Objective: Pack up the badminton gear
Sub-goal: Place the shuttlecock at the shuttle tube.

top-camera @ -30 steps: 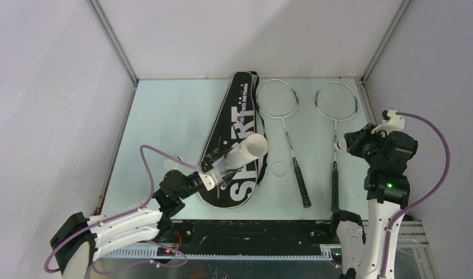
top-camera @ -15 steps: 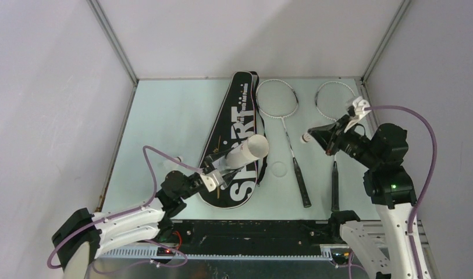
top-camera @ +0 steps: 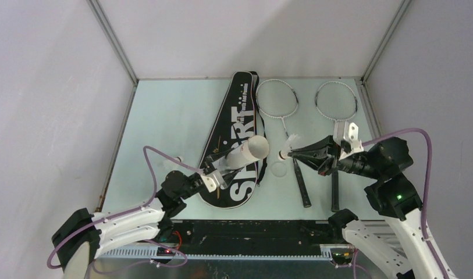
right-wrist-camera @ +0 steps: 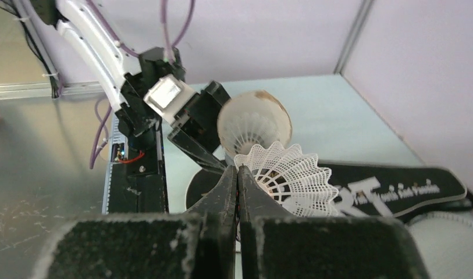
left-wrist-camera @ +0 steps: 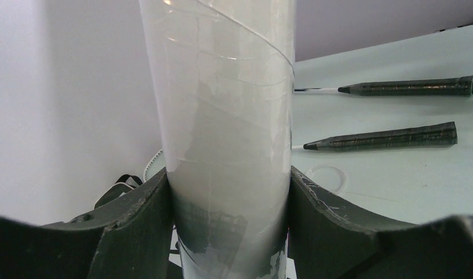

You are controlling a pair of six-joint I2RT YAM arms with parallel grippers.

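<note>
My left gripper [top-camera: 217, 171] is shut on the long white tube [top-camera: 243, 154] and holds it tilted above the black "SPORT" bag [top-camera: 238, 125]; the tube's open mouth [top-camera: 258, 146] faces right. In the left wrist view the tube [left-wrist-camera: 228, 116] fills the gap between my fingers [left-wrist-camera: 135, 224]. My right gripper [top-camera: 294, 155] is shut on the skirt edge of a white shuttlecock [top-camera: 287, 151], just right of the tube's mouth. In the right wrist view the shuttlecock [right-wrist-camera: 292, 180] sits in front of the mouth [right-wrist-camera: 254, 122], which shows white feathers inside. Two silver rackets [top-camera: 277, 99] [top-camera: 336, 100] lie right of the bag.
A clear round lid [top-camera: 278, 169] lies on the table between the bag and the left racket's black handle [top-camera: 301, 185]. The right racket's handle [top-camera: 334, 189] lies under my right arm. Walls and metal posts enclose the table. A black rail [top-camera: 251, 229] runs along the near edge.
My right gripper has swung left from the table's right edge, carrying the shuttlecock across both rackets up to the tube's mouth. The left gripper and tube have stayed put.
</note>
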